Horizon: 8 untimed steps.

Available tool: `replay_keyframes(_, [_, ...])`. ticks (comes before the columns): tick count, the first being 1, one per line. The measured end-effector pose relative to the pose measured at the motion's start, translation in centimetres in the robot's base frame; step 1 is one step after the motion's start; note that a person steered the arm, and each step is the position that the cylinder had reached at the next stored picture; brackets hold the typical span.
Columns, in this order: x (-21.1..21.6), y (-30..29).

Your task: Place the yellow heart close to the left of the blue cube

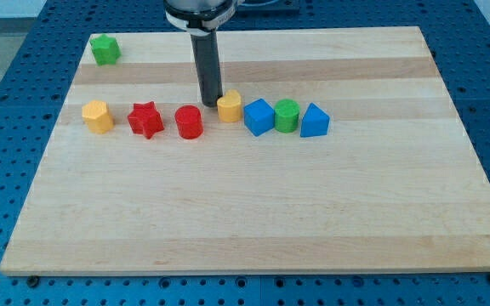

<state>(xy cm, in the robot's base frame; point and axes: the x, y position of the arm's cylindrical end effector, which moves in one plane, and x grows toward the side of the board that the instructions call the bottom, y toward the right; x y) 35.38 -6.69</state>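
Note:
The yellow heart (230, 107) sits on the wooden board (253, 212), just left of the blue cube (259, 117), almost touching its upper left corner. My tip (210, 104) is down on the board right against the heart's left side, between it and a red rounded block (189, 122). The dark rod rises straight up out of the view's top.
A green round block (287, 115) and a blue triangular block (314, 121) continue the row to the right of the cube. A red star (145, 119) and a yellow hexagon-like block (98, 116) lie to the left. A green block (105, 49) sits at the top left corner.

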Motion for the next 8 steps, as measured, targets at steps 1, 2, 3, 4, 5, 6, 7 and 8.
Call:
replay_keyframes(1, [-3.2, 1.5])
replay_keyframes(2, [-3.2, 3.1])
replay_keyframes(3, [-2.0, 2.8])
replay_keyframes(4, [-0.7, 2.1])
replay_keyframes(5, [0.8, 1.7])
replay_keyframes(6, [1.3, 1.2])
replay_keyframes(7, [1.3, 1.1])
replay_keyframes(8, [-1.1, 1.4])
